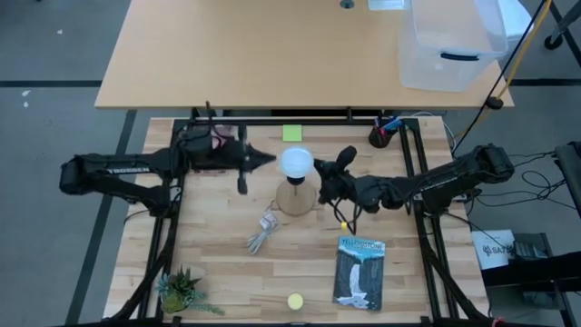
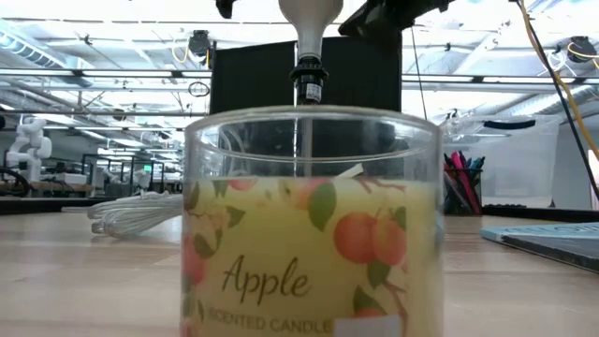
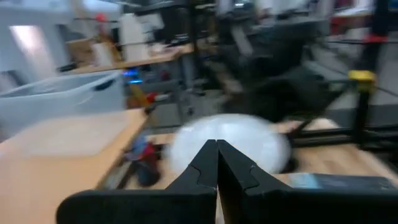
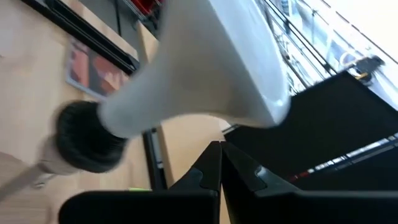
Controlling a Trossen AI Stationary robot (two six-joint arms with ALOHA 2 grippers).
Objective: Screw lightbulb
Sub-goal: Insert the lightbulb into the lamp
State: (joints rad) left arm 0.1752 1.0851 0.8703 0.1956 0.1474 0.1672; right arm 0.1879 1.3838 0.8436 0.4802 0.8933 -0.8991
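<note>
At the middle of the wooden table (image 1: 227,282), the lightbulb (image 1: 296,163) stands neck-down in the black socket of its wooden base (image 1: 295,199), with the left gripper (image 1: 269,159) just beside its dome on one side and the right gripper (image 1: 324,173) on the other, both with fingers pressed together and pinching nothing. A sideways nudge from either closed claw could, by the look of it, tip the narrow base or cross-thread the bulb. Open boards lie toward the cable bundle (image 1: 261,233) and book (image 1: 360,272), while the black frame rails (image 1: 300,121) hem in the far edge.
</note>
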